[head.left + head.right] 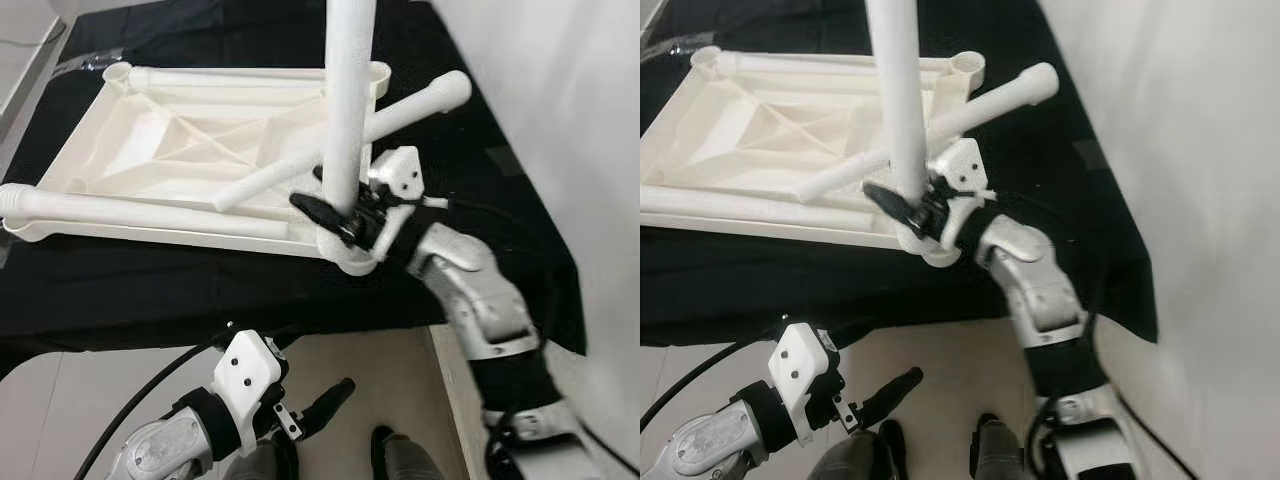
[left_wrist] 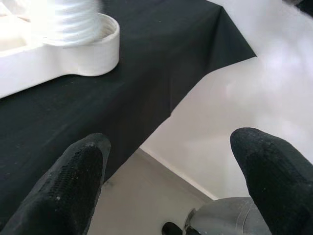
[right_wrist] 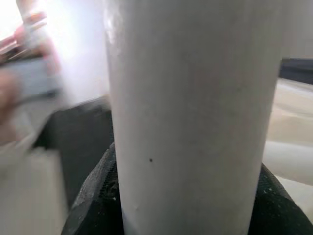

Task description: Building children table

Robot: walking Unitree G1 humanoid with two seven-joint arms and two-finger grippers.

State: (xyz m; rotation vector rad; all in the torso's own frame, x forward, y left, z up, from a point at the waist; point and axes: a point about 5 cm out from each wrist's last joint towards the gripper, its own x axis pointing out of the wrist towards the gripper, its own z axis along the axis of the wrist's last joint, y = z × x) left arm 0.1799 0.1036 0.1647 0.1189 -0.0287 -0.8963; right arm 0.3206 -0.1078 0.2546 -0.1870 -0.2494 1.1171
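A cream plastic tabletop (image 1: 170, 140) lies upside down on a black cloth. One white table leg (image 1: 347, 100) stands upright in the near right corner socket (image 1: 350, 258). My right gripper (image 1: 338, 212) is shut on this leg just above the socket; in the right wrist view the leg (image 3: 188, 112) sits between the black fingers (image 3: 93, 196). Three more legs lie on the tabletop: one (image 1: 140, 212) along its near edge, one along its far edge, another (image 1: 400, 110) slanting across its right side. My left gripper (image 1: 330, 402) is open just off the near table edge, and its fingers (image 2: 63, 191) frame the cloth and a corner socket (image 2: 93, 49).
The black cloth (image 1: 140, 290) covers the table and drapes over the near edge. A white wall (image 1: 560, 90) runs close along the right. Pale floor (image 1: 380, 380) lies below, with the robot's feet (image 1: 395, 455) on it.
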